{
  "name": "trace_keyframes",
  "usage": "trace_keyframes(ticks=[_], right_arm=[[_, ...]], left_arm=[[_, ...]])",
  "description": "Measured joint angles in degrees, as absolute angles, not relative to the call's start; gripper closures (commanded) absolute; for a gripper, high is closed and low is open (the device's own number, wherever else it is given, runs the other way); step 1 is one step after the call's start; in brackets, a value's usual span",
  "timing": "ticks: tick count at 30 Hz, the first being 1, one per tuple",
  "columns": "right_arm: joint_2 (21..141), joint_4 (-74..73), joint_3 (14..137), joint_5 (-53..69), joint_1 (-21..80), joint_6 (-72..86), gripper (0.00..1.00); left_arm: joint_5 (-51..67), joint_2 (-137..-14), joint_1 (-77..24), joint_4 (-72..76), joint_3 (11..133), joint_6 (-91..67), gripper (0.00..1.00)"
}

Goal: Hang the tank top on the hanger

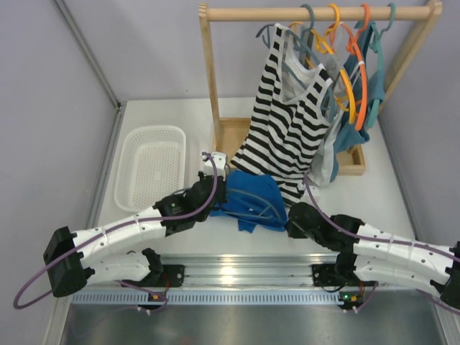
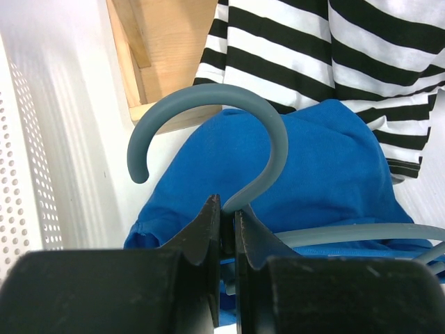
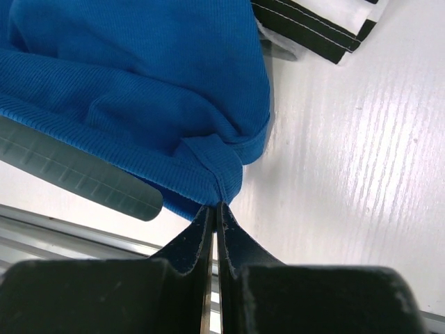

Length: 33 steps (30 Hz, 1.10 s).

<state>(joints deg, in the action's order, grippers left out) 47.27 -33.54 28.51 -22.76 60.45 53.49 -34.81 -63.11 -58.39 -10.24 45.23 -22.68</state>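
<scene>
At the far left you had the white basket (image 1: pixel 151 167) sitting apart from the work. Next came your left gripper (image 2: pixel 226 209), clamped tight on the hanger (image 2: pixel 208 94) at its neck, just under the curved hook. The hook rose ahead of the fingers, its tip curling back toward the basket side.

From that grip the hanger's long axis ran rightward, and its grey-blue arms reached across the tank top (image 1: pixel 248 190). The tank top lay bunched on the table between your two arms, its far edge touching the hem of the striped top (image 1: pixel 287 136) hanging from the wooden rack (image 1: pixel 210 79). You could not tell from these views whether either hanger arm had actually entered the garment or only lay over it.

On the right, your right gripper (image 3: pixel 215 209) was pinched shut on a seamed edge of the tank top, at the fabric's near right corner. One hanger arm (image 3: pixel 76 174) passed just to the left of that pinch.

So the hanger lay to the left of your right gripper and pointed toward it, and the cloth you held was the part nearest that arm's tip. By my judgement, the next move depended on drawing that edge over the arm's end.
</scene>
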Motion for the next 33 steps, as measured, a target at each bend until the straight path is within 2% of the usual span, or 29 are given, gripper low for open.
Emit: trace_keyframes(ticks=[22, 33], right_arm=[[48.1, -39.5, 38.5, -19.5, 60.2, 49.3, 1.0], [56.5, -42.1, 51.3, -20.0, 60.2, 44.4, 1.0]], left_arm=[[-35.6, -64.7, -58.4, -9.6, 44.4, -22.6, 1.0], [-34.2, -67.0, -58.7, -6.4, 45.8, -22.3, 1.0]])
